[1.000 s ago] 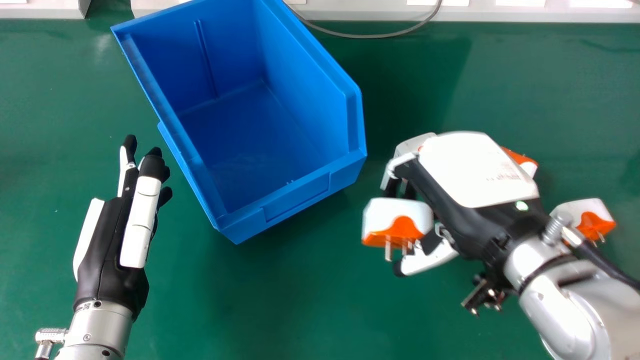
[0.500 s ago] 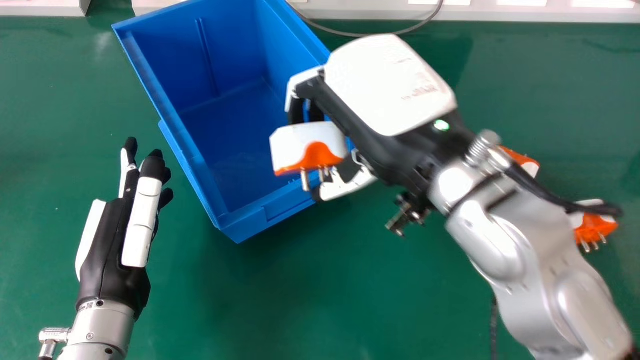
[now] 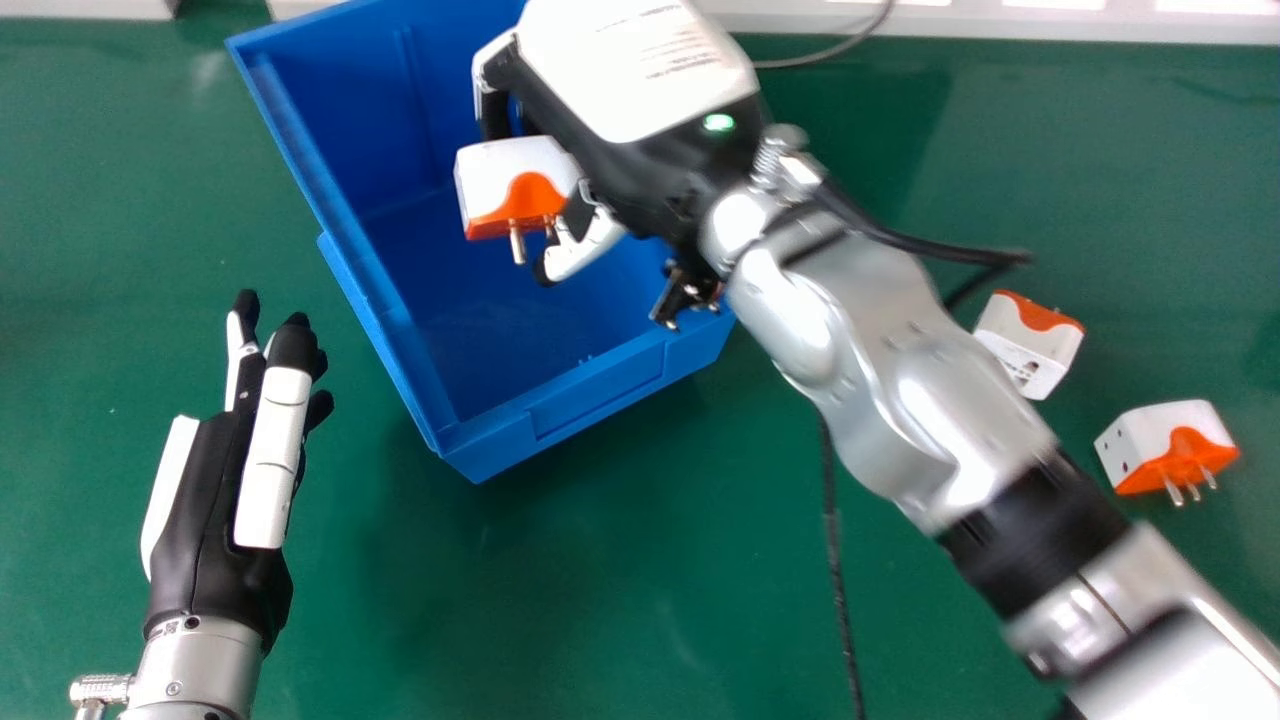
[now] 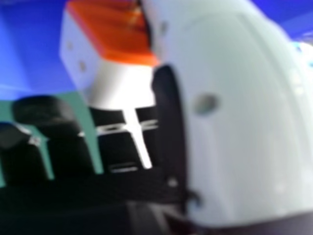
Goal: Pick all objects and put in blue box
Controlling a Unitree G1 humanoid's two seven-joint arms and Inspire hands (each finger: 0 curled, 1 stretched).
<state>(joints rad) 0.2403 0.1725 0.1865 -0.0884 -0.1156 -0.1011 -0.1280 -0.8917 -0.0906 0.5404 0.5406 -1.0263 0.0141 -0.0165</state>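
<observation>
R hand (image 3: pixel 640 75) blk/wht w/ grn LED (image 3: pixel 718 123); silver arm (image 3: pixel 930 400).

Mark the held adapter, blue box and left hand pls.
Held adapter (image 3: pixel 490 172): head view, white casing.
Blue box (image 3: pixel 600 397): head view, outside of near wall.
Left hand (image 3: pixel 270 450): head view, white part of a finger.

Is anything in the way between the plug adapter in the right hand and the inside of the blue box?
Nothing visible is in the way: the right hand holds the plug adapter over the open blue box, and the box floor shows bare beneath it.
</observation>
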